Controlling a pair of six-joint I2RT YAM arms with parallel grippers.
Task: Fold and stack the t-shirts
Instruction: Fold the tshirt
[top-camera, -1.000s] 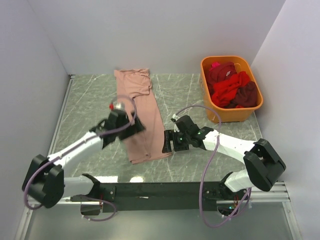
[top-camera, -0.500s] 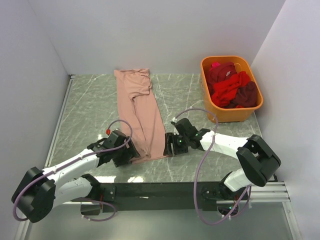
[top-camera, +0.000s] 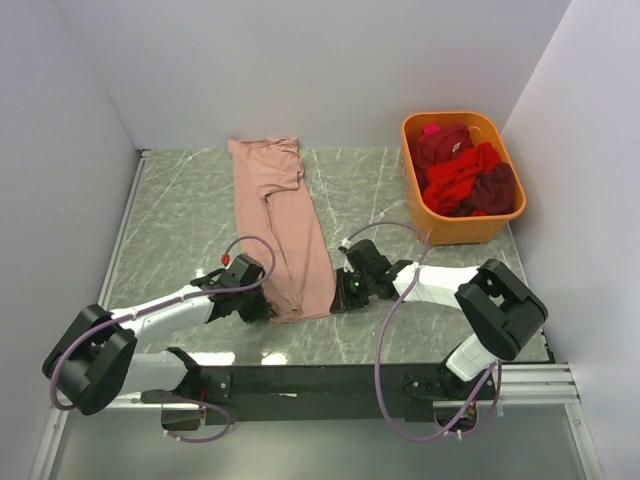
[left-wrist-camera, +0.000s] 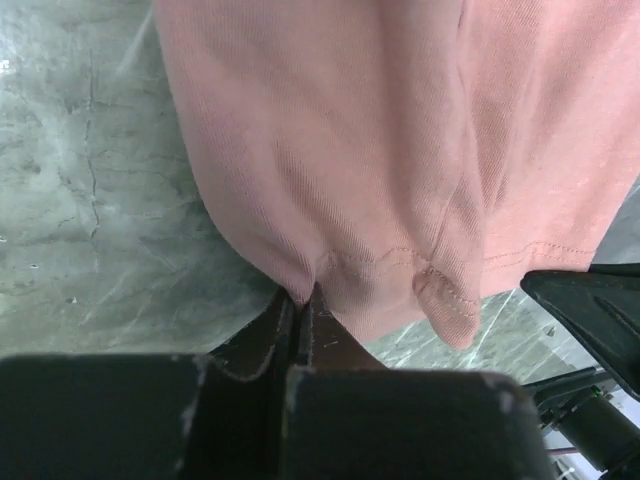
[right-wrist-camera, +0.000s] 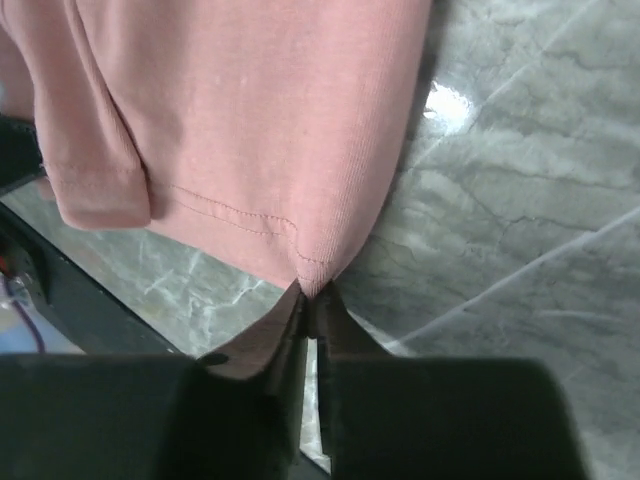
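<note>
A dusty salmon-pink cotton t-shirt (top-camera: 290, 225) is laid out as a long narrow strip on the grey-green marbled table top (top-camera: 180, 220). It runs from the upper centre of the top view down to the lower centre. Its hem lies at the lower end, between the two arms.

The left gripper (top-camera: 262, 310) is seen at the lower left corner of the hem. In the left wrist view its black fingers (left-wrist-camera: 285, 325) are pressed together on the stitched edge of the fabric (left-wrist-camera: 330, 150), with a small pucker of cloth pinched between the tips. The right gripper (top-camera: 338, 297) is seen at the lower right corner of the hem. In the right wrist view its fingers (right-wrist-camera: 285, 320) are likewise closed on a point of the hem (right-wrist-camera: 240, 130), and no gap is left between them.

An orange plastic basket (top-camera: 462, 235) is placed at the upper right of the top view, well apart from the pink strip. A bright red t-shirt (top-camera: 455, 180), a dark maroon t-shirt (top-camera: 495, 190) and a scrap of magenta t-shirt (top-camera: 431, 129) are heaped inside it, unfolded.
</note>
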